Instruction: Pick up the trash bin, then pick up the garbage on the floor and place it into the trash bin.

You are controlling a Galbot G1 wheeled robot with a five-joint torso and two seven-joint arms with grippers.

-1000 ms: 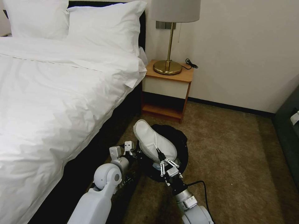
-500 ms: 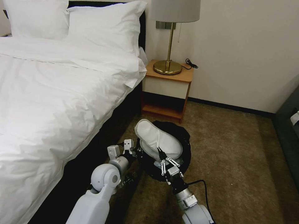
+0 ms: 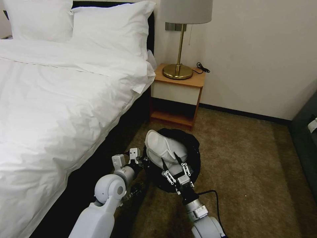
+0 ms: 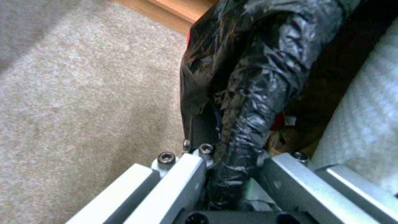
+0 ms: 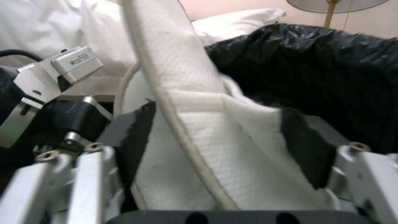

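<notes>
Since a second ago the slipper (image 3: 164, 147) has sunk lower into the trash bin (image 3: 194, 155), and the right gripper (image 3: 173, 165) has spread its fingers wide; it was pinching the slipper's near end before. Left gripper (image 3: 142, 161) has moved up a little: it's clamped on the bin's bagged rim (image 4: 244, 124) at the left side, near the bed (image 3: 59, 99).

Step in hand looks like the release. You want to back the right gripper straight out toward you without snagging the slipper's edge, which sits between the open pads (image 5: 132, 130). Keep the left grip steady so the bin doesn't tip.

The slipper is white, flat, quilted fabric with a piped edge, bent and propped across the bin mouth, part sticking out above the rim. The bin is on the carpet (image 3: 251, 165) in front of the nightstand (image 3: 176, 96), black crinkled liner, some red and brown litter inside.
</notes>
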